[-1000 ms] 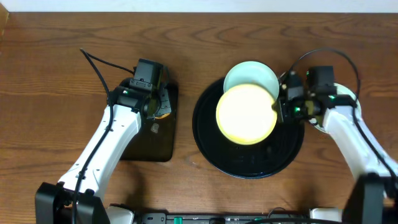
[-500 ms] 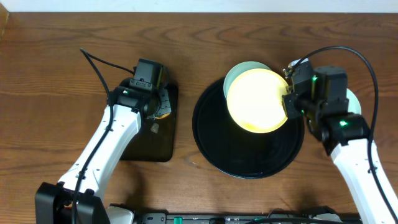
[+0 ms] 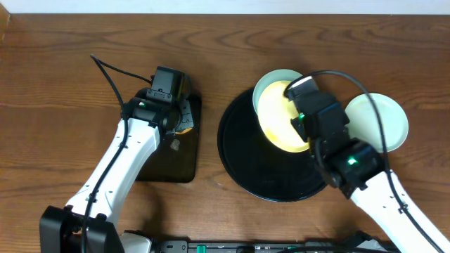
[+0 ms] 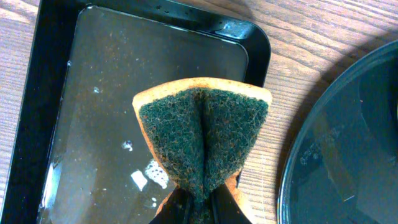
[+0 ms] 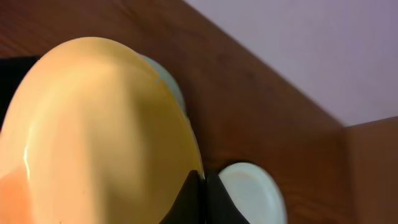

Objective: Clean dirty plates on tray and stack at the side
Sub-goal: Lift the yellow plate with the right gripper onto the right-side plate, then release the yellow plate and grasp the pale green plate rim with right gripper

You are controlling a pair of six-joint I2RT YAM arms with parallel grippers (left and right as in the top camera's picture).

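Since the earlier frame your right gripper (image 3: 302,126) has risen and tilted over the tray (image 3: 260,172), carrying the yellow plate (image 3: 278,119). Overhead: the far mint plate (image 3: 271,81) lies at the tray's 12 o'clock rim, and the side mint plate (image 3: 380,119) lies on the table at 3 o'clock. Left wrist: your left gripper (image 4: 199,208) pinches the folded sponge (image 4: 202,140) over the rectangular tray (image 4: 93,124). Right wrist: the fingers clamp the tilted yellow plate's rim at 4 o'clock.

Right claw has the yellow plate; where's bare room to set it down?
Bare wood: behind the right mint plate, and the strip between round tray and rectangular tray. The round tray's near-left part is bare too. Crowded: its far rim, where yellow plate overlaps the second mint plate.
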